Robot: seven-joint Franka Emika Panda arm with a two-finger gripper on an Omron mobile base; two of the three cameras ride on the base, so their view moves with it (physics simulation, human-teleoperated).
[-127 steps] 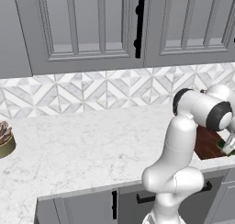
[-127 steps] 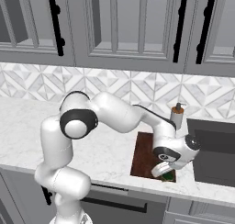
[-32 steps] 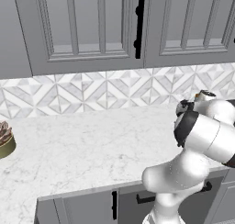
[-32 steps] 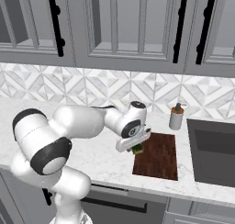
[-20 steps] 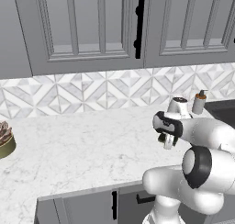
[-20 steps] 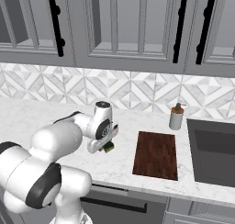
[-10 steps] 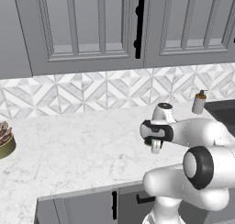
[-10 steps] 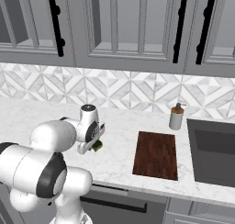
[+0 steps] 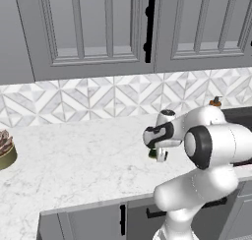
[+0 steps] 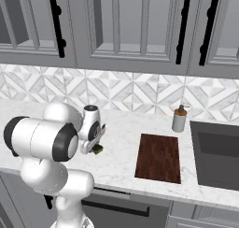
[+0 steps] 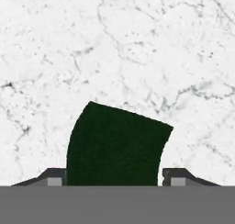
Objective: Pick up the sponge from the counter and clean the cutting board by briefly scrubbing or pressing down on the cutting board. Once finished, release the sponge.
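Note:
My gripper [image 10: 94, 147] is open around the sponge [image 10: 98, 149], a small dark green block, resting on the white marble counter [image 10: 121, 143]. In the hand view the sponge [image 11: 117, 145] sits between the two fingertips [image 11: 55, 176], its dark green face towards the camera, with the marble counter [image 11: 114, 44] beyond it. The reddish-brown cutting board [image 10: 158, 158] lies flat on the counter, well to the right of the gripper and apart from it. In the left base view the gripper [image 9: 158, 154] hangs low over the counter with the sponge [image 9: 153, 153] between its fingers.
A soap dispenser [image 10: 179, 118] stands at the back beside the dark sink [image 10: 217, 159], right of the board. A bowl with a plant [image 9: 4, 148] sits at the counter's far left. Grey cabinets hang above the tiled backsplash.
The arm has swung left with the sponge in the gripper, away from the cutting board and out over the bare marble. The board has stayed in place.

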